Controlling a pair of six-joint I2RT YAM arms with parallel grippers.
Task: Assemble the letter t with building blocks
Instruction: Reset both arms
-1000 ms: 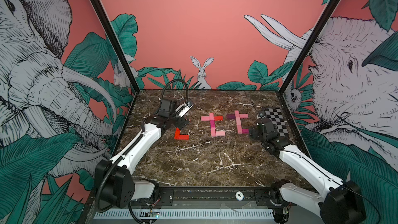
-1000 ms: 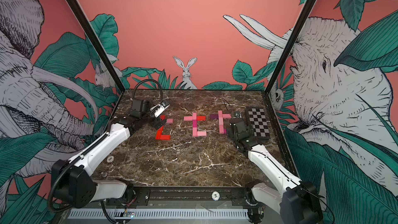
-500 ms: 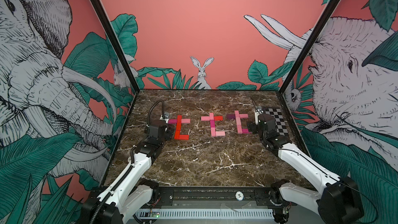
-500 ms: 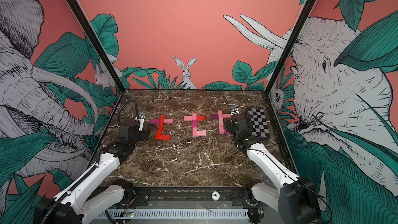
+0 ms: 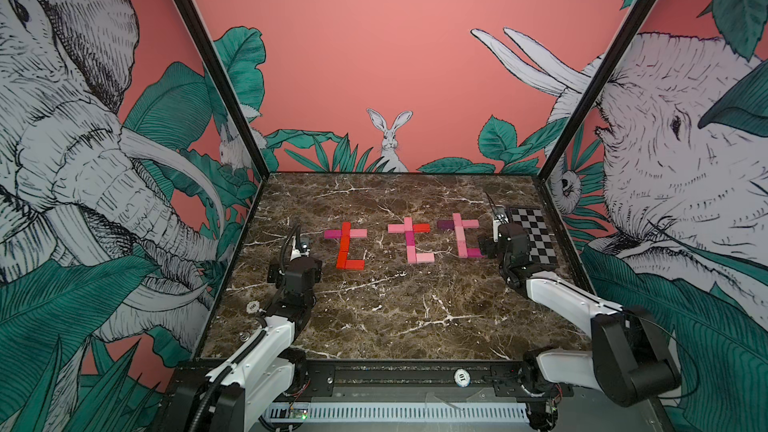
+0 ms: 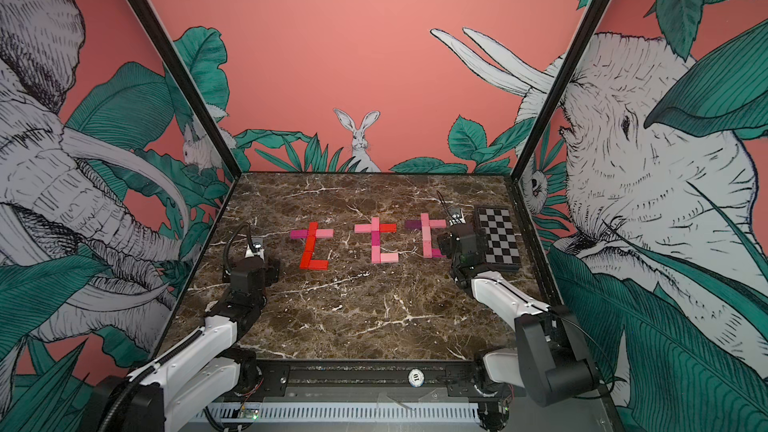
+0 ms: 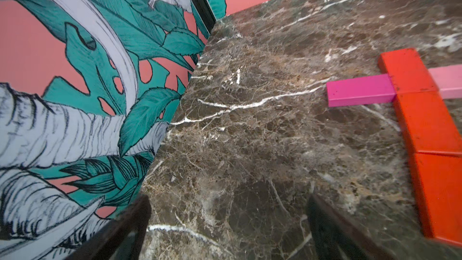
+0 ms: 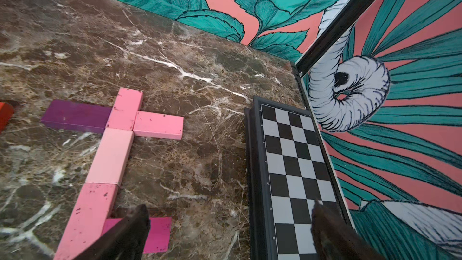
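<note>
Now the left arm is drawn back: a second ago its claw hung over the red letter (image 5: 347,245), and it sits nearer the desk's (image 5: 395,309) left edge, just beside that letter and clear of it. The left claw (image 7: 228,197) is spread wide with only bare marble between its fingers. The right claw (image 8: 229,205) has barely shifted and is also spread wide, holding nothing.

The building blocks (image 6: 376,238) lie flat in three t shapes in a row across the middle of the desk. The red letter has a magenta arm (image 7: 360,90) and a pink one. The middle letter (image 5: 409,243) is mostly pink. The right-hand letter (image 8: 110,156) is pink with a dark purple arm (image 8: 75,115).

A checkered board (image 5: 534,234) lies near the desk's right edge, just beside the right-hand letter. The right claw hangs between them. In its wrist view one finger (image 8: 130,228) covers part of the magenta foot block (image 8: 160,233) and the other overlaps the board; contact cannot be told. In both top views that claw hides part of the letter's foot.
</note>
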